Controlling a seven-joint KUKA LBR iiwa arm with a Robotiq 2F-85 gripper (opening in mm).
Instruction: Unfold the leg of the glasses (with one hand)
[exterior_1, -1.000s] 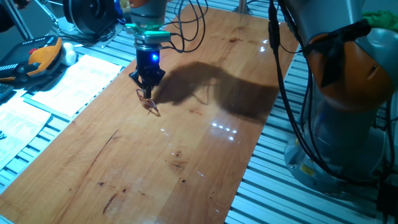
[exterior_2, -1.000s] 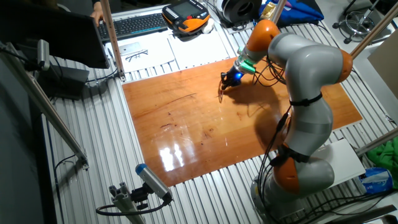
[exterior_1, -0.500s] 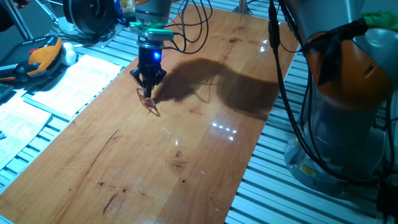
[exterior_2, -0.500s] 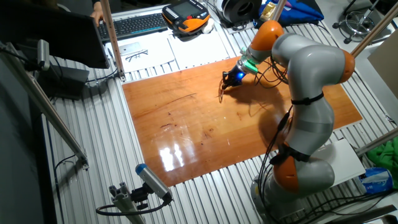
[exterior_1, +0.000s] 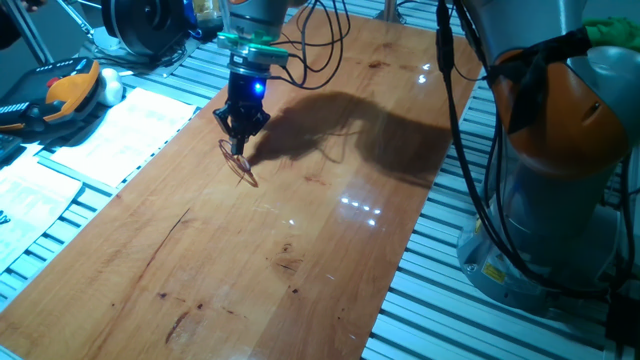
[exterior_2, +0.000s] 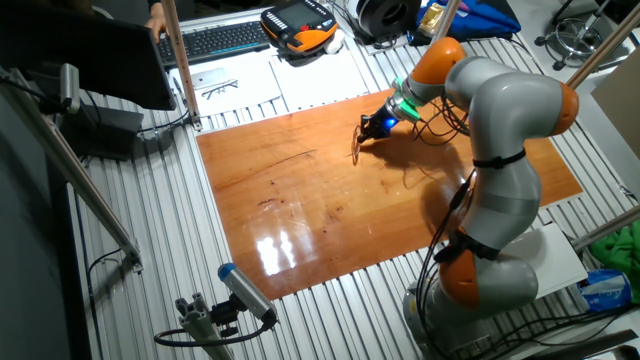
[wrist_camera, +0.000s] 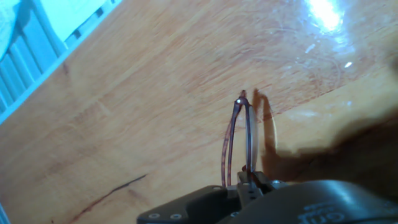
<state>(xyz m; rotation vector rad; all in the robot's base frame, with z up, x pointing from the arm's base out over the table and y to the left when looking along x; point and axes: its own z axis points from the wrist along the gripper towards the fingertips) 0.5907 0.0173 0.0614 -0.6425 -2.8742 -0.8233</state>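
Fingertips of the gripper (exterior_1: 241, 132) pinched narrow on the near end of the glasses (exterior_1: 238, 164). The hand view shows the thin reddish wire running straight out from between the tips, so it reads as a grip on the frame or a leg end; which wire exactly is too fine to tell.

Glasses (wrist_camera: 239, 140) extend away from the fingers along the hand's own pointing direction, long axis roughly in line with the gripper, two slim curved wires converging at a far tip with a small bright glint. Their shadow falls just to the right on the wood.

In one fixed view the glasses hang or lean just below the tips, far end touching or nearly touching the table (exterior_1: 300, 230), tilted down and toward the camera side. Contact with the wood is not certain. In the other fixed view the gripper (exterior_2: 368, 127) sits near the far edge of the board with the glasses (exterior_2: 355, 150) a faint streak just beside it.

Judgement: leg mid-swing, unfolding partway, with the table likely needed as the brace since only one arm is available. Next move turns on dragging or pressing along that long axis. Risk: thin wire slipping out of the pinch or bending.

Papers (exterior_1: 110, 135) lie well apart to the left, off the board.
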